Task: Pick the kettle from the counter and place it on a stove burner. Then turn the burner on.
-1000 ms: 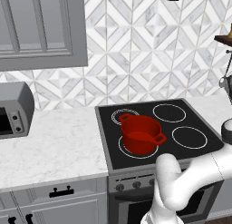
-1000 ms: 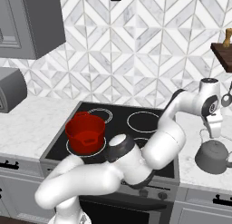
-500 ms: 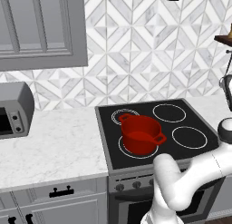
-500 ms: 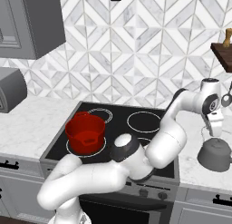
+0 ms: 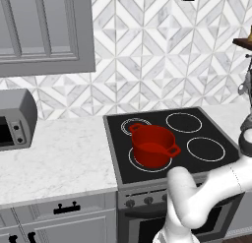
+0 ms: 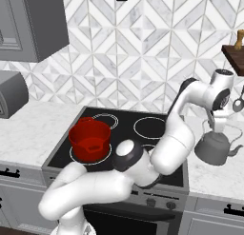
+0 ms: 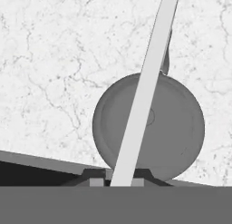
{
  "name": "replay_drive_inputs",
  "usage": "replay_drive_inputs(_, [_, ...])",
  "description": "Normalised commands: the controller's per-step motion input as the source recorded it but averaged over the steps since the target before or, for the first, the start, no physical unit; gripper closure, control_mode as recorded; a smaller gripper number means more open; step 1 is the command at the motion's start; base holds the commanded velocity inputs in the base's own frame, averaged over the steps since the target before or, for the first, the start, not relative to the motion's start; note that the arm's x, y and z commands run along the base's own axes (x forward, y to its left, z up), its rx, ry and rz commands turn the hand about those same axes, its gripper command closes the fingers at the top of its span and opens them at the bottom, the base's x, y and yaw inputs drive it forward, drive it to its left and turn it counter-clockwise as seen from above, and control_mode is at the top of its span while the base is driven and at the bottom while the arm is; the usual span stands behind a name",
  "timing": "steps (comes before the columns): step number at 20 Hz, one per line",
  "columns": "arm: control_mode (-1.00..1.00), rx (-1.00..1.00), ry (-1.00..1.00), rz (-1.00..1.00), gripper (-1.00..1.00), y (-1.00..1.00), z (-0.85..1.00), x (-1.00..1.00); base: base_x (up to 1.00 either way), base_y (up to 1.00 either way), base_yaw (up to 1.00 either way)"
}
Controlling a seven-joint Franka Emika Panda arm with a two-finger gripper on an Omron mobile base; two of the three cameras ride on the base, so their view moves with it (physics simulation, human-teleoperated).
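The grey kettle [image 6: 215, 149] hangs low over the white marble counter [image 6: 209, 178], just right of the cooktop. My gripper [image 6: 218, 126] is shut on its thin arched handle [image 7: 144, 96]. From the hand view I look down on the domed body [image 7: 174, 123], with the handle held between my fingertips [image 7: 96, 182]. The kettle's body [image 5: 245, 140] also shows at the right edge of the left base view. Two single-circle burners [image 5: 183, 122] [image 5: 205, 148] lie bare on the black glass.
A red two-handled pot [image 5: 152, 144] stands on the front left burner, with the double-ring burner [image 5: 135, 125] behind it. A microwave [image 5: 15, 120] sits at the far left. Stove knobs [image 5: 130, 203] line the front panel. A wooden shelf [image 6: 234, 53] hangs above the kettle.
The kettle has risen a little and shifted left toward the cooktop with my gripper shut on its handle. The red pot has not moved.
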Motion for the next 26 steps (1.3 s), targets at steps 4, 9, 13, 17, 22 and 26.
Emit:
replay_drive_inputs(4, [-1.0,0.14,-0.34,0.0,1.0,1.0,0.0,-0.22,0.0,0.0,0.0])
replay_drive_inputs(9, [-1.0,0.04,-0.33,0.0,1.0,1.0,0.04,-0.18,0.0,0.0,0.0])
replay_drive_inputs(13, [-1.0,-0.28,-0.28,-0.01,1.0,1.0,0.0,0.0,0.0,0.0,0.0])
replay_drive_inputs(17, [-1.0,-0.4,-0.15,-0.01,1.0,1.0,-0.01,0.0,0.0,0.0,0.0])
replay_drive_inputs(22, [-1.0,-0.14,0.07,0.01,1.0,0.86,-0.17,0.02,0.0,0.0,0.0])
replay_drive_inputs(26, [-1.0,0.03,0.05,0.01,1.0,0.21,-0.02,0.01,0.0,0.0,0.0])
